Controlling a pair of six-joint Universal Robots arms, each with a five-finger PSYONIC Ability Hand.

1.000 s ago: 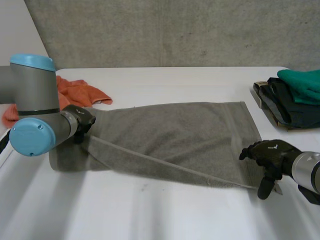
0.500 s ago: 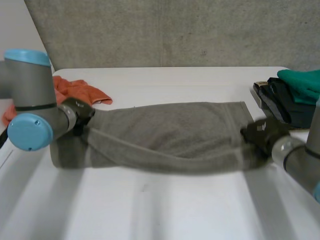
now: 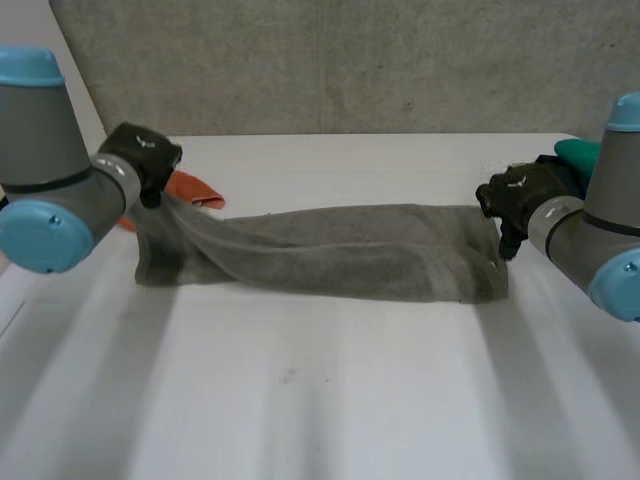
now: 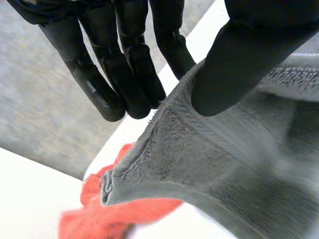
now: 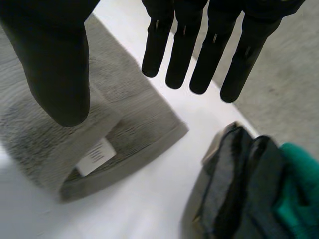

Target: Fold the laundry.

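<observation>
A grey towel (image 3: 340,255) lies doubled over lengthwise across the middle of the white table (image 3: 320,400). My left hand (image 3: 140,155) holds its left end lifted off the table. In the left wrist view the thumb (image 4: 239,55) and fingers pinch the towel's hemmed edge (image 4: 214,164). My right hand (image 3: 515,192) hovers just above the towel's right end. Its fingers (image 5: 209,55) are straight and spread from the thumb, with nothing between them. Under it the folded towel corner (image 5: 124,114) rests flat, a white label (image 5: 97,155) showing.
An orange cloth (image 3: 190,188) lies bunched on the table behind my left hand, also seen under the lifted towel corner (image 4: 114,214). A stack of dark clothes (image 5: 234,184) topped by a green cloth (image 3: 575,152) sits at the table's right edge, beside my right hand.
Both hands carried the towel's near edge back over its far edge, doubling it. The right hand let go of its corner; the left hand rose, still pinching its corner.
</observation>
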